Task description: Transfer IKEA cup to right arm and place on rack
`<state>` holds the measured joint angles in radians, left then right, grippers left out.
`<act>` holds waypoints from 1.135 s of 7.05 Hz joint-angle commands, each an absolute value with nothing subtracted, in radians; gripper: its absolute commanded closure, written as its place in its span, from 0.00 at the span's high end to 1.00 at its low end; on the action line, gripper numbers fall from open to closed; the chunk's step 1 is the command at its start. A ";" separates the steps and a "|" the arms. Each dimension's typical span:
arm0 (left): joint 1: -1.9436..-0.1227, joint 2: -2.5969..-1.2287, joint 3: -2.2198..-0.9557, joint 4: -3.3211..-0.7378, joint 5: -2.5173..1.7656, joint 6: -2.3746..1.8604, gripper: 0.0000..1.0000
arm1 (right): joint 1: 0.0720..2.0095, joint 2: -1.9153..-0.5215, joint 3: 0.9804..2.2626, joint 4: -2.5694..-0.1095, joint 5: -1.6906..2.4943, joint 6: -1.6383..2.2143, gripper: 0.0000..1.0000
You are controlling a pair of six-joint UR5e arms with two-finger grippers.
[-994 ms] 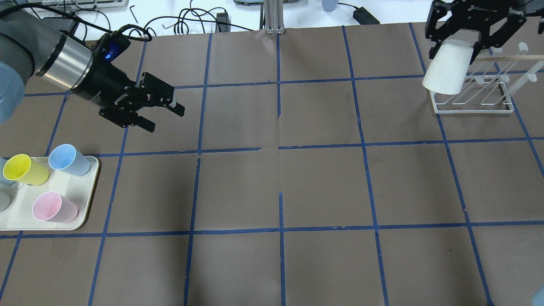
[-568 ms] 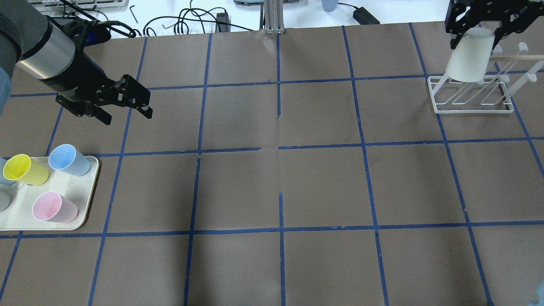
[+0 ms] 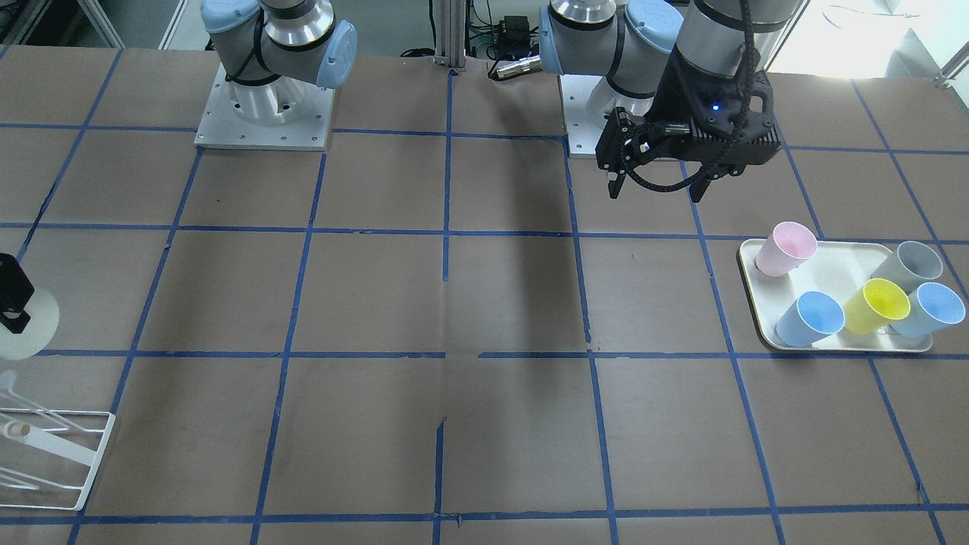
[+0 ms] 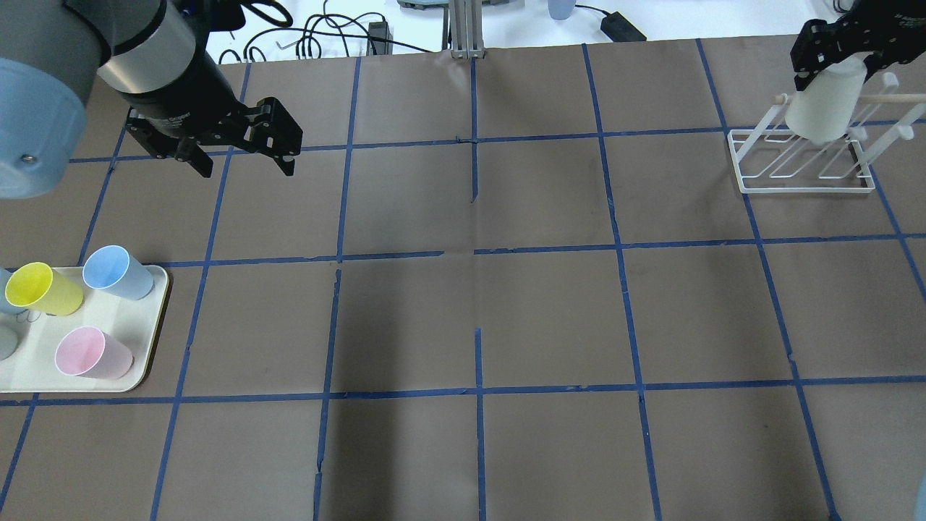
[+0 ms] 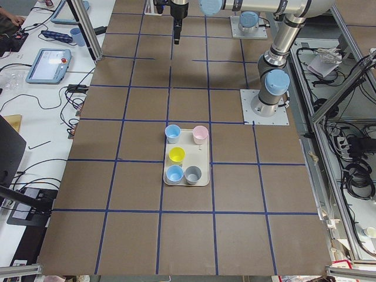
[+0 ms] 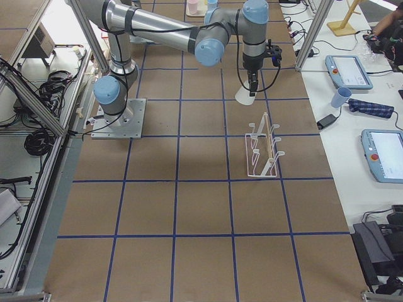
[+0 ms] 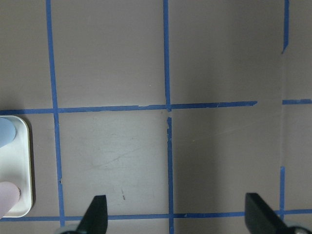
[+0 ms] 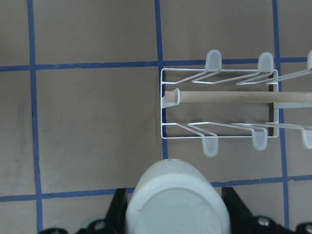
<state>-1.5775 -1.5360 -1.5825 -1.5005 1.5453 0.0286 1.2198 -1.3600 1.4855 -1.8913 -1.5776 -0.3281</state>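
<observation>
The pale cream IKEA cup (image 4: 823,108) hangs upside down, mouth downward, in my right gripper (image 4: 832,69), which is shut on its base end. It is held in the air over the near-left end of the white wire rack (image 4: 803,189) at the far right of the table. In the right wrist view the cup (image 8: 178,200) sits just short of the rack's (image 8: 162,107) near row of pegs, touching none. The cup's mouth also shows at the left edge of the front view (image 3: 34,325). My left gripper (image 4: 247,168) is open and empty, pointing down over the far left.
A cream tray (image 4: 119,318) at the near left holds a yellow cup (image 4: 40,289), a pink cup (image 4: 90,352), a blue cup (image 4: 116,271) and others. A wooden rod (image 8: 234,96) runs along the rack's top. Cables lie beyond the table's far edge.
My right gripper has carried the cup to the right and further back, over the rack's end. My left arm has swung round, so its open gripper now points straight down.
</observation>
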 commanded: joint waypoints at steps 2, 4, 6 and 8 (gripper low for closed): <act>-1.520 -1.517 -1.577 -1.505 1.502 0.064 1.00 | 1.137 -1.330 1.554 -2.060 -1.485 -0.391 0.00; -1.522 -1.525 -1.578 -1.509 1.499 0.026 1.00 | 1.134 -1.298 1.555 -2.077 -1.483 -0.390 0.00; -1.520 -1.532 -1.569 -1.528 1.499 0.015 1.00 | 1.128 -1.279 1.557 -2.094 -1.482 -0.390 0.00; -1.519 -1.558 -1.513 -1.601 1.487 -0.040 1.00 | 1.123 -1.241 1.557 -2.115 -1.482 -0.390 0.00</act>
